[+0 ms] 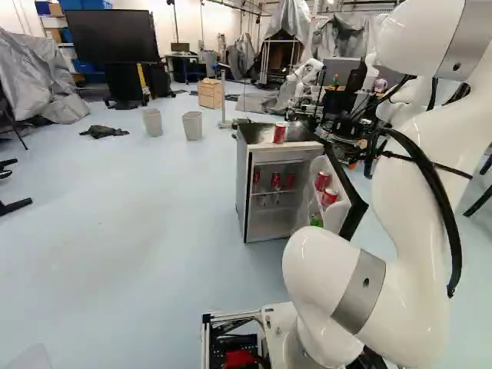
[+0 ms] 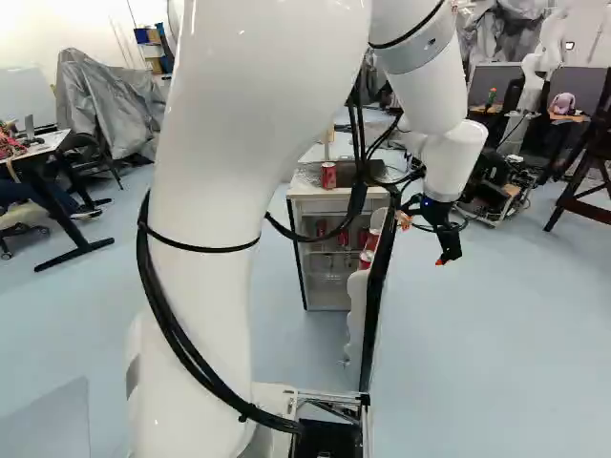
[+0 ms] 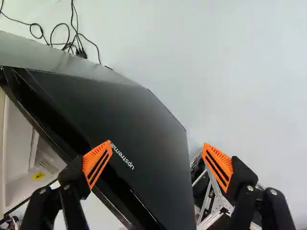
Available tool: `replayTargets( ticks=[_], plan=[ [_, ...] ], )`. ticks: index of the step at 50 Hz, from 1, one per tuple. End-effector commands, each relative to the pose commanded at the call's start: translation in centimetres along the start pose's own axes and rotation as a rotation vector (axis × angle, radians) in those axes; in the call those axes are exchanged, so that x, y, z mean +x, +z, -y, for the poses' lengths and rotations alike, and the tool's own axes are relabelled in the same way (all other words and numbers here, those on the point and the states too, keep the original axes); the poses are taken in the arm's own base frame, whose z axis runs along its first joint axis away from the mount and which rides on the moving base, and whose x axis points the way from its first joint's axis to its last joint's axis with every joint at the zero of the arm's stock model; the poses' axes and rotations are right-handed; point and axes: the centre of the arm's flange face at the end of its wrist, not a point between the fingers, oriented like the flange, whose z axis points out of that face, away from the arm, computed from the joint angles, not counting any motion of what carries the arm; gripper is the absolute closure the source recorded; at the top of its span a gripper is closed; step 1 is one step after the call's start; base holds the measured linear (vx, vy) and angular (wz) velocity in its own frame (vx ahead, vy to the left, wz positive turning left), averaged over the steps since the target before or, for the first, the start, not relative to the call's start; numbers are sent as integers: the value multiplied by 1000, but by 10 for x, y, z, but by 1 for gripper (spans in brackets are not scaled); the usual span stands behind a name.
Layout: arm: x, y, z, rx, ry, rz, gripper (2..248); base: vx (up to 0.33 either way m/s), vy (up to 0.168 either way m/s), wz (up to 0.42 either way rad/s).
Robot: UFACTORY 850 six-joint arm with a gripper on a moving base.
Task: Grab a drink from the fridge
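- Twelve o'clock taken as dead ahead of the base. Fridge (image 1: pixel 270 223) near twelve; door (image 3: pixel 129 110) swung out towards the base, baring the shelves.
- Drinks: red cans (image 1: pixel 275 181) on an inner shelf, door cans (image 1: pixel 329 197) in the rack inside the door. Another, the top can (image 1: pixel 280 133), stands on the fridge roof.
- Pincer (image 3: pixel 157 143) near one o'clock, beyond the door's outer face: fingers wide apart, nothing clamped, pointing downward. Door contact: cannot tell.
- Placing suits handling the door rather than a can; the panel bars the direct way in.
- Next, probably: stay at the door's outer face, push the door closed.
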Motion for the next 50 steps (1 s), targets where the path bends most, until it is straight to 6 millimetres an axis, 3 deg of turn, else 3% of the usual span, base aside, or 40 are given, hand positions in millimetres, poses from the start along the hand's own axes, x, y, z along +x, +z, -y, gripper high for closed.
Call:
replayTargets(
  ticks=[33,50],
  plan=[
    [-22,-1,15,3,-31,20,3,0,0,0],
    [-20,20,13,-5,-27,51,3,0,0,0]
  ],
)
